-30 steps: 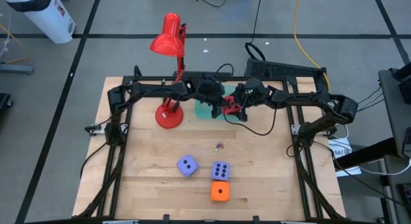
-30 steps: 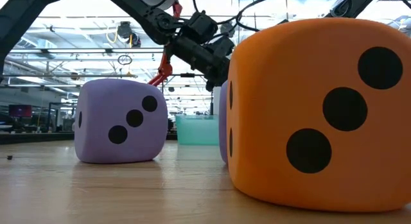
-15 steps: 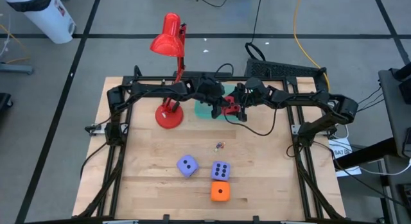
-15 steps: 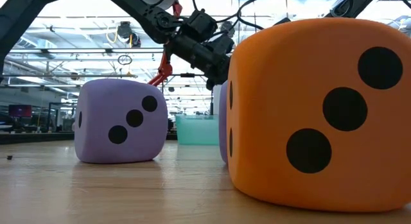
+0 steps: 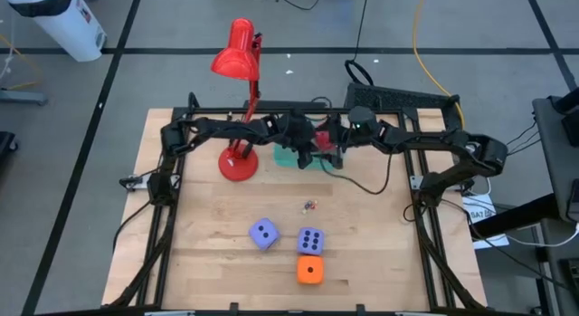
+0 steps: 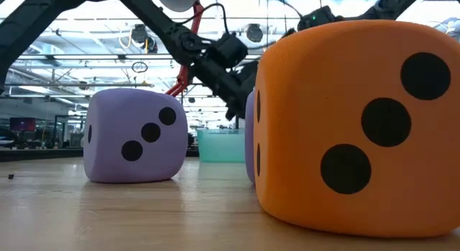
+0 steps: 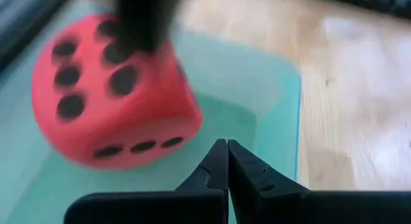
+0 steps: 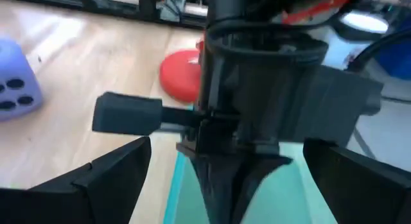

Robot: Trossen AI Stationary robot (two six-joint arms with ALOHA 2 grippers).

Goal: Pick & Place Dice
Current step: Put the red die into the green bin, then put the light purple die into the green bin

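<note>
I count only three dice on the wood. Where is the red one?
In the left wrist view the red die lies in the teal tray, at the table's far middle, right of the lamp in the high view.

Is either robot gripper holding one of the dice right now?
No. The left gripper is shut on nothing beside the red die; the right gripper is open and empty.

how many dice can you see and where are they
4. Two lavender dice sit side by side near the table's front, the orange die just in front of the right-hand one. The red die lies in the teal tray at the back, between both arms.
</note>
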